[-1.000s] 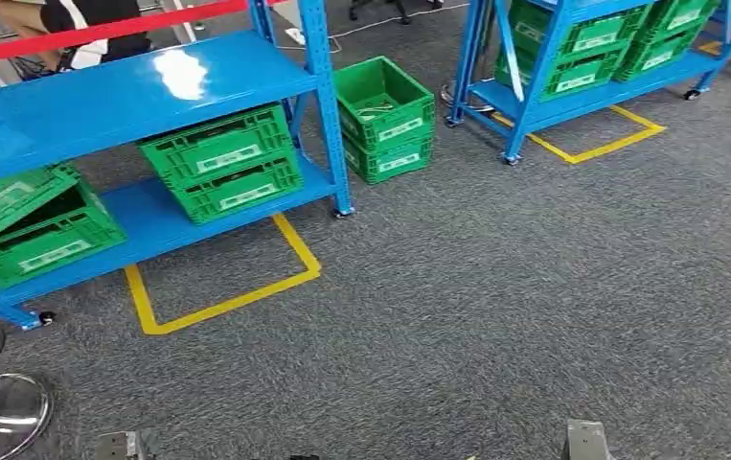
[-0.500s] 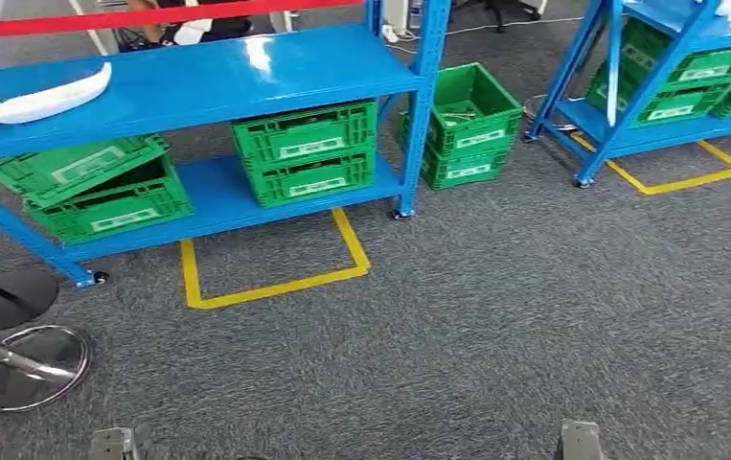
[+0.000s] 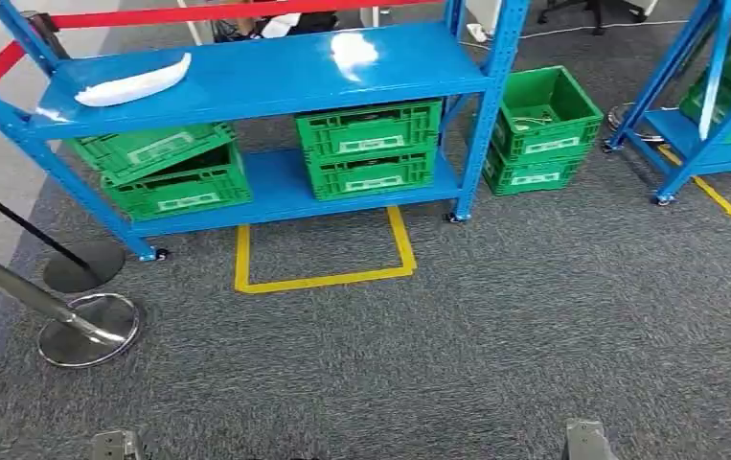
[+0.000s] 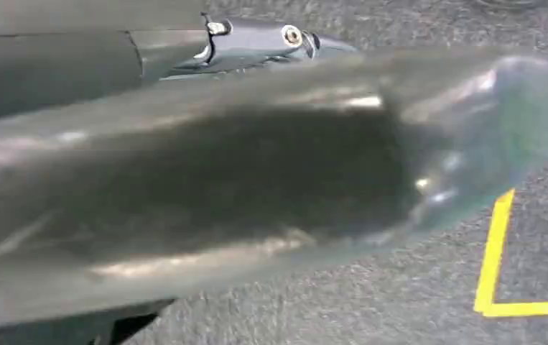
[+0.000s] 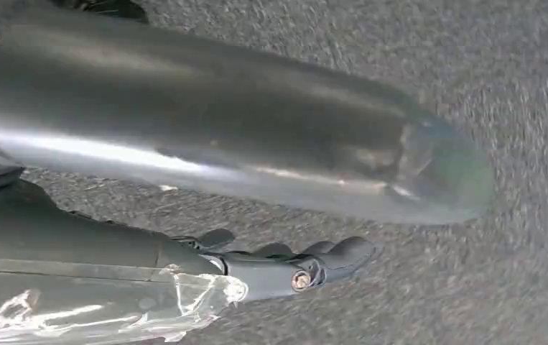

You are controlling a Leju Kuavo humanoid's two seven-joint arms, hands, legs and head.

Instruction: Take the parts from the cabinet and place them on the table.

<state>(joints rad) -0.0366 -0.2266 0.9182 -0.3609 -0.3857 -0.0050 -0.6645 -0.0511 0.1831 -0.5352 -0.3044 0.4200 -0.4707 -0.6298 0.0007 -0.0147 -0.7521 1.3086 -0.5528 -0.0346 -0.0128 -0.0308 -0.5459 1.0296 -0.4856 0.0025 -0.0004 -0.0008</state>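
Grey carpet with yellow tape lies before a blue rack. A white part rests on its top shelf, far left; green crates sit below. Left hand: grasp unclear. Right hand: fingers straight and together, empty.

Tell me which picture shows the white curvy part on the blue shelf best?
The head view. The white part lies in plain sight on the top board of the blue shelf. Both wrist views look down past the robot's own arms at grey carpet, not at the shelf.
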